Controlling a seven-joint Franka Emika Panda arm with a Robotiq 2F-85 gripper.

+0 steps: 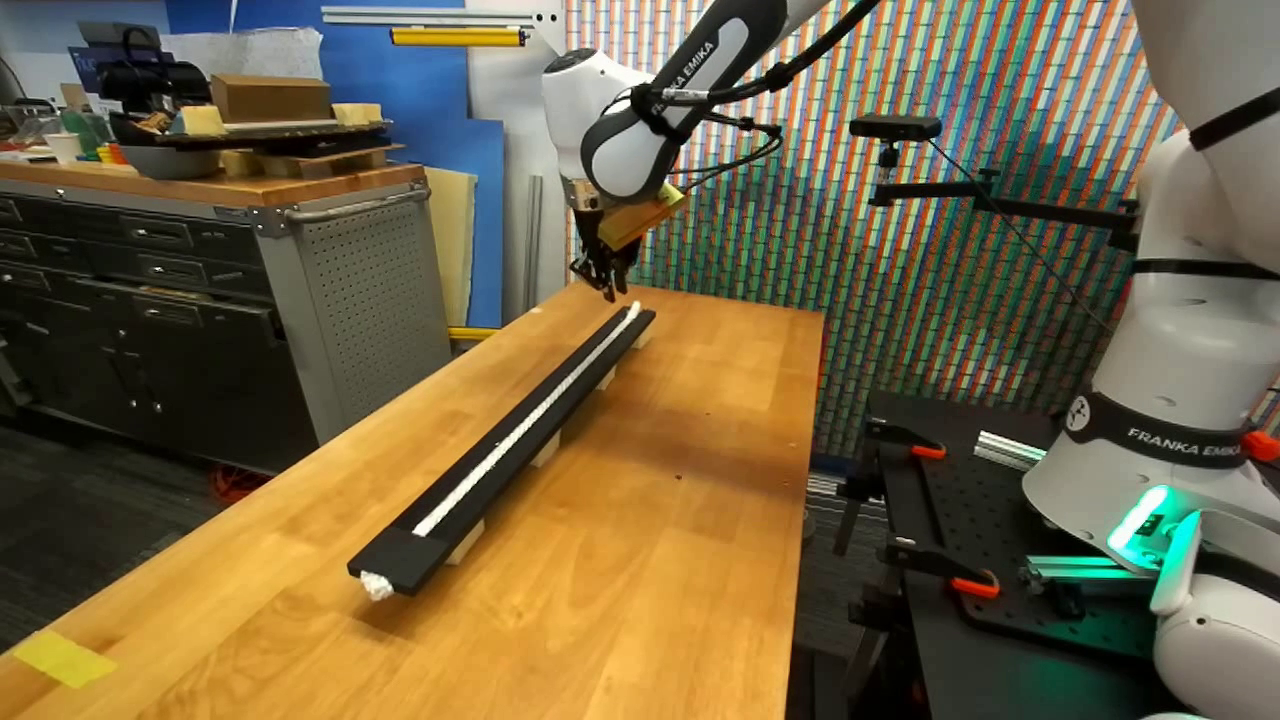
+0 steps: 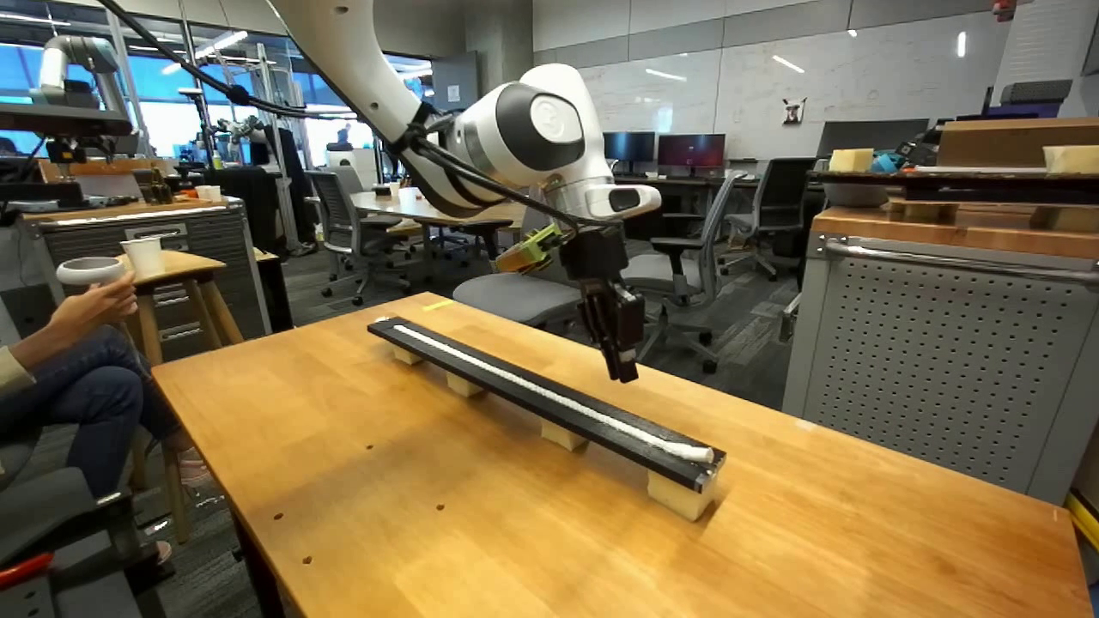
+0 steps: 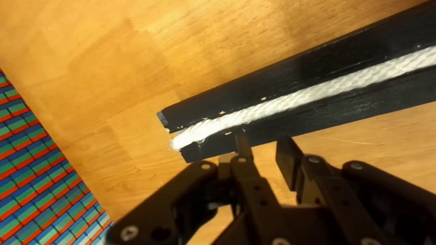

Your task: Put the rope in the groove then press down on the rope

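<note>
White rope (image 3: 272, 108) runs most of the length of the groove (image 3: 361, 67) in the black bar (image 3: 340, 109), seen so in both exterior views. At the bar's end nearer the yellow tape (image 1: 65, 657), a dark flat piece (image 1: 408, 556) covers it and a frayed tip (image 1: 377, 586) pokes out. At the opposite end, in my wrist view, the rope reaches just past the bar. How deep it sits along the middle, I cannot tell.

My gripper (image 3: 264, 144) hangs near that opposite end, pointing down, apart from the rope. Its fingers (image 3: 289, 161) stand a narrow gap apart; in the wrist view, bar and table (image 3: 112, 61) show between them, and the tips overlap the bar's edge.

Pale blocks (image 2: 681, 495) prop the bar up. Small flecks (image 3: 222, 112) dot the black beside the rope. In an exterior view, my arm (image 1: 640, 150) reaches in from above, a black cable (image 1: 778, 78) strapped along it, and a striped panel (image 1: 740, 240) stands past the table's edge.
</note>
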